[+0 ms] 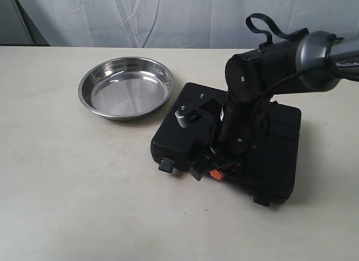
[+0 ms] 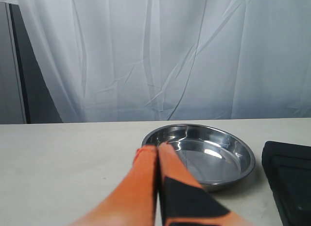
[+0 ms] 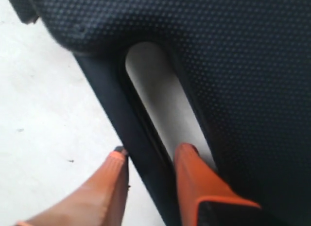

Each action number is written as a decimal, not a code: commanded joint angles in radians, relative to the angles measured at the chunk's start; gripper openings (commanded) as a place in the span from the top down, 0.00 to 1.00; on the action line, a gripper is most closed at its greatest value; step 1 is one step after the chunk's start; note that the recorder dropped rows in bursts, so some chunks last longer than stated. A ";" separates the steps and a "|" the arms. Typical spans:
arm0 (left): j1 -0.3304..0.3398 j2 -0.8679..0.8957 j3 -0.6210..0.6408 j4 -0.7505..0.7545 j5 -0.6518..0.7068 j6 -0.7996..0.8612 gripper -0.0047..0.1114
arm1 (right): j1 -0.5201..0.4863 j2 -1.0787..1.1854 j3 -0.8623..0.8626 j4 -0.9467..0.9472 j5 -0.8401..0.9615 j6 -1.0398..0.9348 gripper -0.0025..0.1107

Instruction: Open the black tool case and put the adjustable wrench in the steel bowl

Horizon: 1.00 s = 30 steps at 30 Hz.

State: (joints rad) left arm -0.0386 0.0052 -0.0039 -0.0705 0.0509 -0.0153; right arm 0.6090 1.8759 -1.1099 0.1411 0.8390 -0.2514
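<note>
The black tool case (image 1: 280, 143) lies closed on the table, right of the steel bowl (image 1: 126, 92), which is empty. No adjustable wrench is in view. My right gripper (image 1: 210, 168) is at the case's front edge. In the right wrist view it (image 3: 148, 152) straddles the case's handle bar (image 3: 141, 133): one orange finger sits in the handle slot, the other outside, both against the bar. My left gripper (image 2: 156, 147) is shut and empty, well above the table and pointing at the bowl (image 2: 209, 158), with a corner of the case (image 2: 291, 182) beside it. It does not show in the exterior view.
Two black latches (image 1: 166, 164) (image 1: 261, 200) stick out of the case's front edge. The pale table (image 1: 67, 188) stretches to the left and front. A white curtain (image 1: 168, 14) hangs behind it.
</note>
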 commanded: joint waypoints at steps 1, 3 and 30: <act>-0.006 -0.005 0.004 0.007 0.001 -0.001 0.96 | -0.002 -0.076 -0.003 0.052 0.020 0.016 0.99; -0.006 -0.005 0.004 0.007 0.001 -0.001 0.96 | -0.002 -0.108 -0.003 0.052 0.020 0.016 0.99; -0.006 -0.005 0.004 0.007 0.001 -0.001 0.96 | -0.004 -0.400 -0.003 -0.228 0.134 0.282 0.99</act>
State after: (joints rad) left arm -0.0386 0.0052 -0.0039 -0.0705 0.0509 -0.0153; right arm 0.6128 1.4922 -1.1099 0.0755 0.9209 -0.0330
